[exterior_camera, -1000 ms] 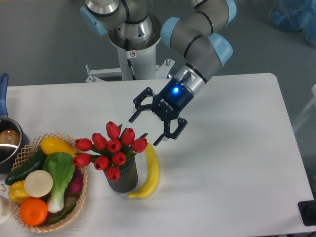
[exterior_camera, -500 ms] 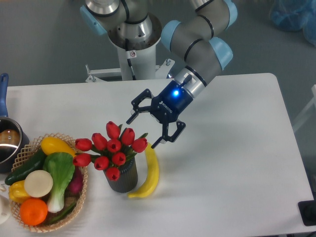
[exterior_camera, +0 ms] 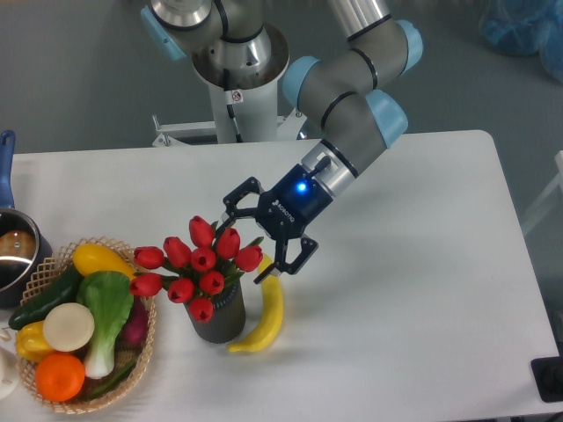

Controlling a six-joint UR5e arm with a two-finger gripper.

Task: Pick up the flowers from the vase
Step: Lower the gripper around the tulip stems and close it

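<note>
The flowers (exterior_camera: 198, 264), a bunch of red tulip buds with green leaves, stand in the dark grey ribbed vase (exterior_camera: 219, 317) at the table's front left. My gripper (exterior_camera: 239, 249) is open, its two black fingers spread just right of and above the buds, one fingertip (exterior_camera: 217, 220) by the top buds, the other over the banana. It holds nothing. The stems are hidden inside the vase.
A yellow banana (exterior_camera: 266, 308) lies against the vase's right side. A wicker basket (exterior_camera: 145, 356) of produce sits at the front left. A blue-handled metal pot (exterior_camera: 12, 251) is at the left edge.
My gripper has moved down and to the left, closing in on the tulip buds. It stays open. The flowers and vase have not moved.
</note>
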